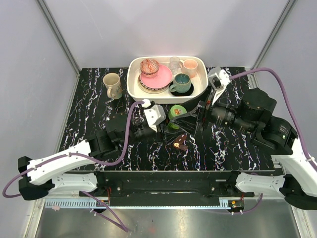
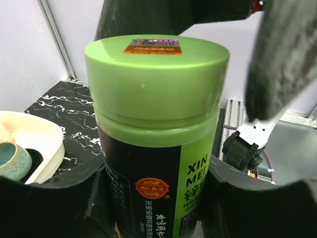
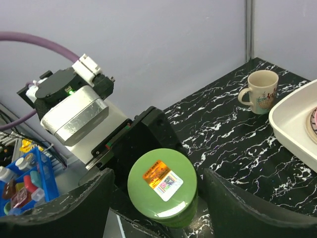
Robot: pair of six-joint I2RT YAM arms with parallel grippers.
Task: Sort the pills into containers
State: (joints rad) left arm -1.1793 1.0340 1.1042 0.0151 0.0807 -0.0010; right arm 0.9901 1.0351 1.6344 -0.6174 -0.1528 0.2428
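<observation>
A green-lidded pill bottle (image 2: 156,134) with a black and green label is held up in the air over the table's middle (image 1: 177,111). My left gripper (image 2: 156,198) is shut on its body, one finger pressed against each side. My right gripper (image 3: 158,198) is open and straddles the green lid (image 3: 162,186). A gap shows between the lid and each of its fingers (image 3: 64,208). The containers, a small dark-brown oblong case (image 1: 181,143), lie on the table below the bottle. No pills are in view.
A white tray (image 1: 133,84) of crockery sits at the back centre. Left of it stands a beige mug (image 1: 113,85), which also shows in the right wrist view (image 3: 257,89). A blue rack (image 3: 29,173) of small items lies beyond the table's near edge.
</observation>
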